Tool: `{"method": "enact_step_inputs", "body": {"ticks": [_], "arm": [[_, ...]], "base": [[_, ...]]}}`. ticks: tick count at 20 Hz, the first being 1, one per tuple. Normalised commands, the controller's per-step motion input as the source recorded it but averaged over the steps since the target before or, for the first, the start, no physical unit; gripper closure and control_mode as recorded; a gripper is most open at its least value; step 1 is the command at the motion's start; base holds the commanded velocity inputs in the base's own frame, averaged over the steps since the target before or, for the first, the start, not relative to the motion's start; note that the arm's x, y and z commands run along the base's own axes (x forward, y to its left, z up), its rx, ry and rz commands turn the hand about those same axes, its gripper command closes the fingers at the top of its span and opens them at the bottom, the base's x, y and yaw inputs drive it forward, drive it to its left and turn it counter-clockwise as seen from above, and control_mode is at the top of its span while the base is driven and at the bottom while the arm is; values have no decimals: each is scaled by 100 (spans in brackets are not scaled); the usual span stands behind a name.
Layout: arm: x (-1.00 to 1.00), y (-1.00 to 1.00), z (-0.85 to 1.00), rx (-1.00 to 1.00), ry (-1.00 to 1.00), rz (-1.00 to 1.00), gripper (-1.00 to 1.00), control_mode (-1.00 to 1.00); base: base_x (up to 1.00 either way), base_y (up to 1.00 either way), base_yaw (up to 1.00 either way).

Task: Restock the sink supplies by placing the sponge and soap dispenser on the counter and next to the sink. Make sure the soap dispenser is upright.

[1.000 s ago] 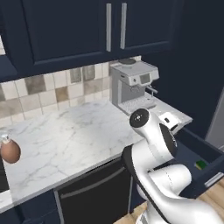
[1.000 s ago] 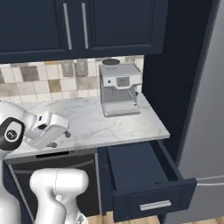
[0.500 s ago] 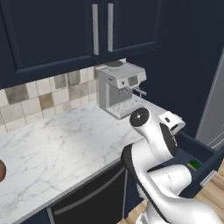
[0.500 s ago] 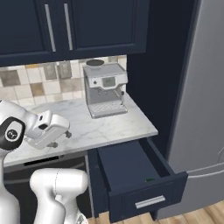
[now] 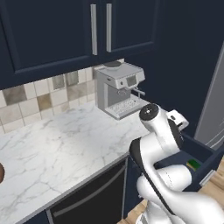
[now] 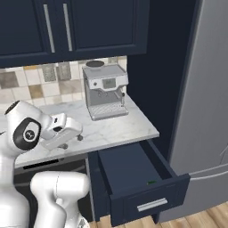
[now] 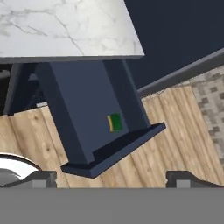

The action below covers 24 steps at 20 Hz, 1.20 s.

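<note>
Here, jaws [image 7: 112, 176] apart above drawer [image 7: 94, 118]

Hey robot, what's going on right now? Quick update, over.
Gripper open, empty, held above the open drawer. Sponge lying near the drawer's front. Soap dispenser at counter's far left. Nothing in the way.

The smooth white marble bench [image 5: 65, 144] has grey veins. The floor [image 7: 183, 131] is pale wood planks.

A grey coffee machine [image 5: 118, 89] stands on the counter [image 5: 65, 144]; the sponge [image 5: 193, 164] lies in the open drawer [image 5: 205, 153].
</note>
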Motion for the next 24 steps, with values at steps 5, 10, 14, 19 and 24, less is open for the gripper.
{"method": "enact_step_inputs", "body": {"ticks": [5, 10, 14, 19, 24], "arm": [[46, -89, -49, 27, 7, 0, -100, -100], [31, -66, -66, 13, 9, -1, -100, -100], [0, -76, -68, 7, 1, -4, -100, -100], [0, -77, -56, 9, 0, 0, -100, -100], [4, -58, -51, 3, 5, 0, -100, -100]], "base": [[0, 0, 0], [0, 0, 0], [0, 0, 0], [0, 0, 0], [0, 0, 0]]}}
